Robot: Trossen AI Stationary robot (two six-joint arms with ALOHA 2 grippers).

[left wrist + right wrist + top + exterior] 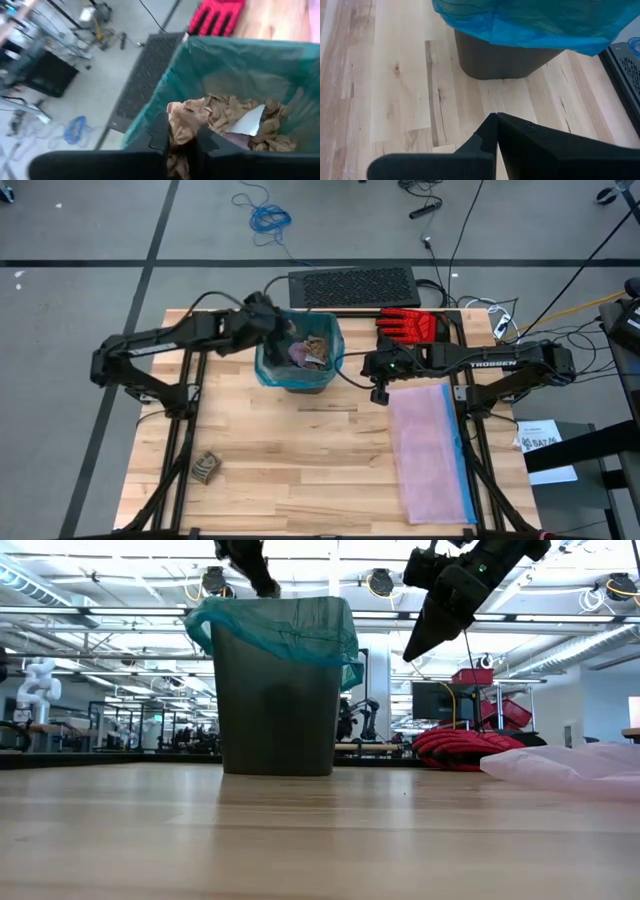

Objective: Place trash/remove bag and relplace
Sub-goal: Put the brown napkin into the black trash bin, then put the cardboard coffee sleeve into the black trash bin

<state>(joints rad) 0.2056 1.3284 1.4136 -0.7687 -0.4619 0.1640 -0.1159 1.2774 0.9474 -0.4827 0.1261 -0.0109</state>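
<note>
Over the dark bin [278,710], lined with thin teal bag [290,632]: left gripper [182,145] releases a crumpled brown paper wad [186,120] above wads inside. Right gripper [496,120], fingers pressed together, hovers beside the bin. One wad [206,467] on bare wood; red glove [408,325], pink bag [428,445] nearby.

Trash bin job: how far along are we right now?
Mostly still loading. Several brown paper wads and a purple crumple already lie in the bin's teal liner. The left gripper is over the bin, letting go of another brown wad. One wad remains on the table. The right gripper hangs shut beside the bin. Liner not yet pulled; the pink replacement bag lies flat.
</note>
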